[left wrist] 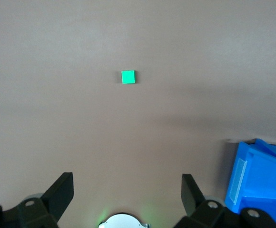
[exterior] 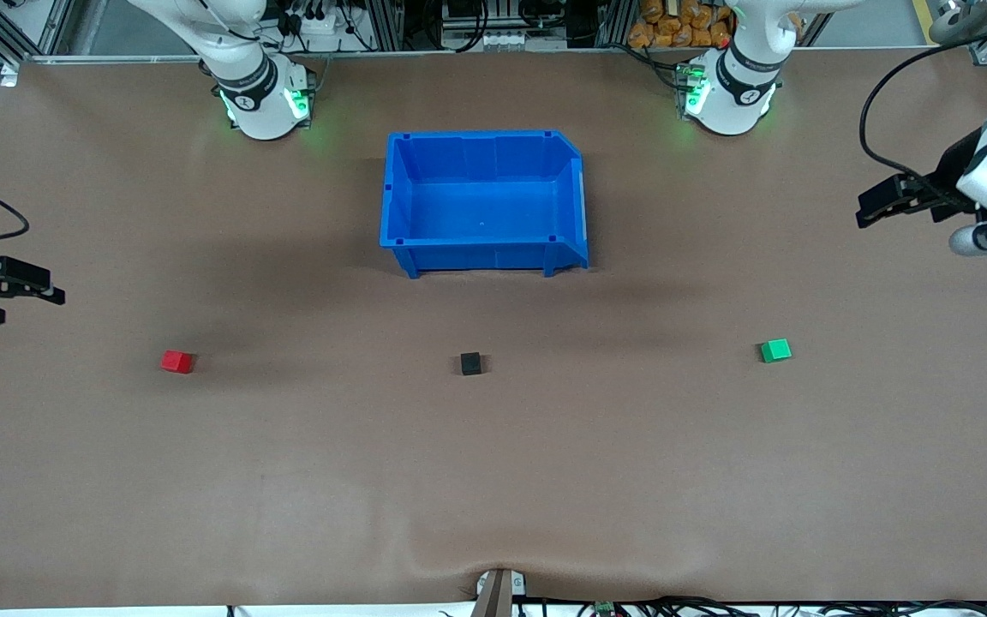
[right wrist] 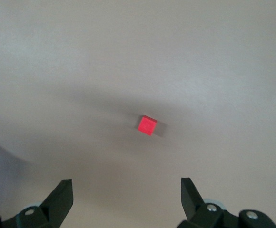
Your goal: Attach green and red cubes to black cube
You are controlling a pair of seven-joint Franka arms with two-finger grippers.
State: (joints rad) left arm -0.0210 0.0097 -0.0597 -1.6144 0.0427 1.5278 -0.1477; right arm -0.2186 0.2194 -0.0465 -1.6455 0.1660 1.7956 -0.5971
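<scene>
Both jaws spread over table (exterior: 493, 480) edges, cubes apart

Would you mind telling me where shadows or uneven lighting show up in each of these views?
Front view: soft dark bands cross the table between the blue bin and the cubes. Right wrist view: a blurred shadow surrounds the red cube. Left wrist view: the green cube sits in even light, with a faint dark band toward the bin.

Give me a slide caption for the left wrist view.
Open left tool high above a small bright green plastic cube, blue plastic bin at the edge.
</scene>
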